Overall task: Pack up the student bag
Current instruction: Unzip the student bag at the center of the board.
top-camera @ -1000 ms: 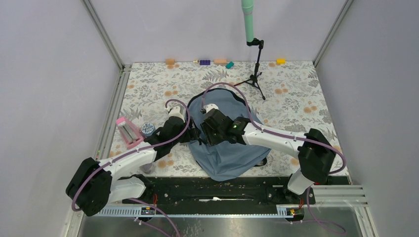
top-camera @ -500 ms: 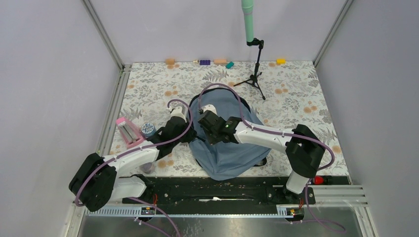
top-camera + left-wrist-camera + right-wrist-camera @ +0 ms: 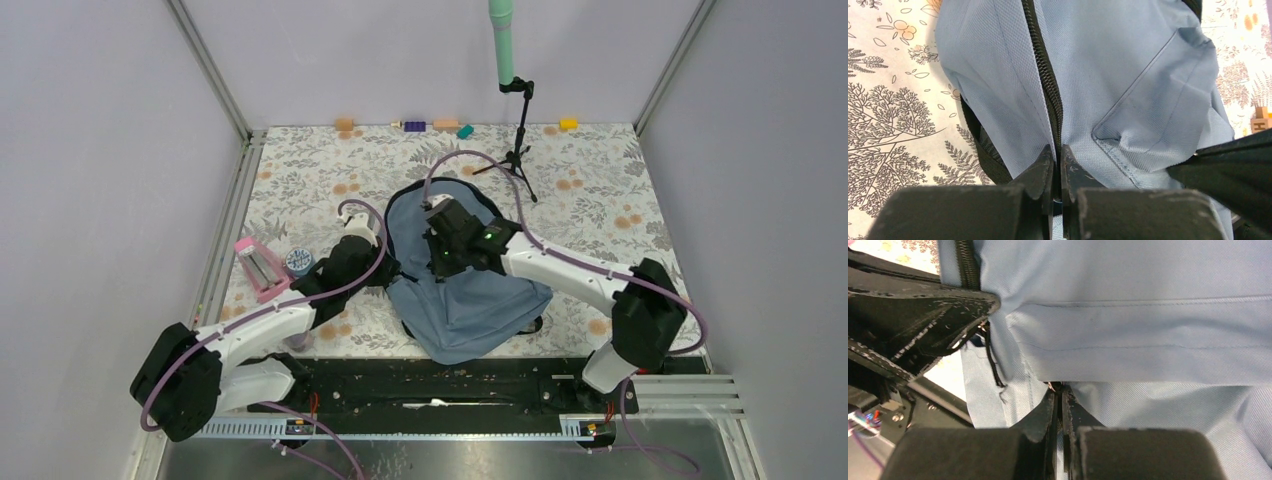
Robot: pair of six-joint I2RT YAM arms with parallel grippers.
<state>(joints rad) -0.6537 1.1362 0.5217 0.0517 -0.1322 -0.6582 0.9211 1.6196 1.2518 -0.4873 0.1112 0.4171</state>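
The soft grey-blue student bag (image 3: 470,310) has a black zipper (image 3: 1045,75); left fingers (image 3: 1040,170) are closed, pinching its fabric, and right fingers are closed on the front pocket's zipper pull.

Pink case (image 3: 262,268), tripod (image 3: 517,150), blocks (image 3: 414,126).

Floral table (image 3: 600,190) carries the student bag (image 3: 470,310), tripod (image 3: 517,160), pink case (image 3: 262,270), coloured blocks (image 3: 414,126).

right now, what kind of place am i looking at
Probably a robot test cell: bare panel walls on aluminium framing, two robot arms bolted to a rail at a floral-clothed table, a tripod behind.
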